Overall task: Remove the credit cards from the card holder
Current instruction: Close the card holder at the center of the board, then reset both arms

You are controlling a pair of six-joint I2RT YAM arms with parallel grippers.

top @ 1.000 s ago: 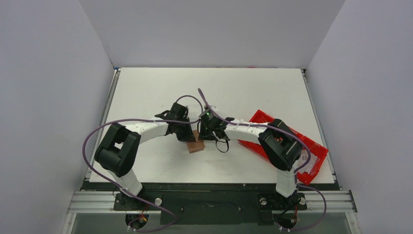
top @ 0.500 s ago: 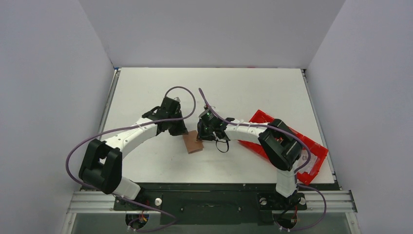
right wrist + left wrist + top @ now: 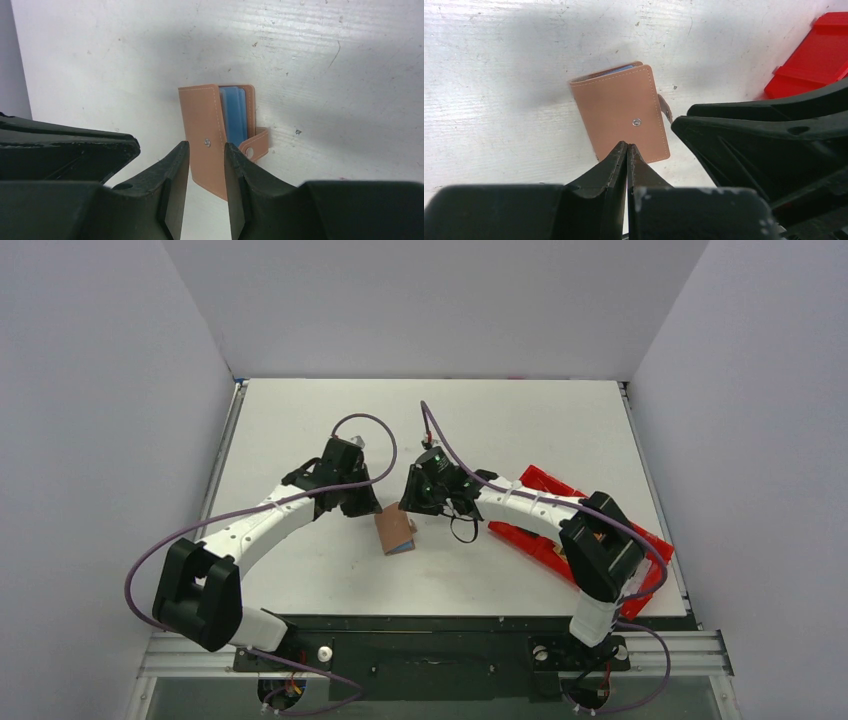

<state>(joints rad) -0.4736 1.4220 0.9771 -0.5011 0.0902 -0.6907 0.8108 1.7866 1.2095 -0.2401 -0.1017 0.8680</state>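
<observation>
The card holder (image 3: 395, 532) is a small brown leather wallet lying on the white table between my two grippers. Its strap tab (image 3: 255, 147) is unsnapped and its top flap is lifted a little, showing light blue inner panels (image 3: 234, 112). No loose card shows. My left gripper (image 3: 362, 502) is shut and empty, just left of the holder; in its wrist view the closed fingertips (image 3: 626, 150) sit over the near edge of the holder (image 3: 621, 112). My right gripper (image 3: 415, 502) is open, hovering at the holder's right, its jaws (image 3: 206, 150) slightly apart and well above it, not gripping it.
A long red plastic tray (image 3: 560, 525) lies at the right under the right arm, and it also shows in the left wrist view (image 3: 819, 55). Purple cables loop over both wrists. The white table (image 3: 300, 430) ends at grey walls on the left, back and right.
The left arm has swung back to the left, away from the holder. The right gripper has shifted slightly back, and the holder's flap now stands partly open.
</observation>
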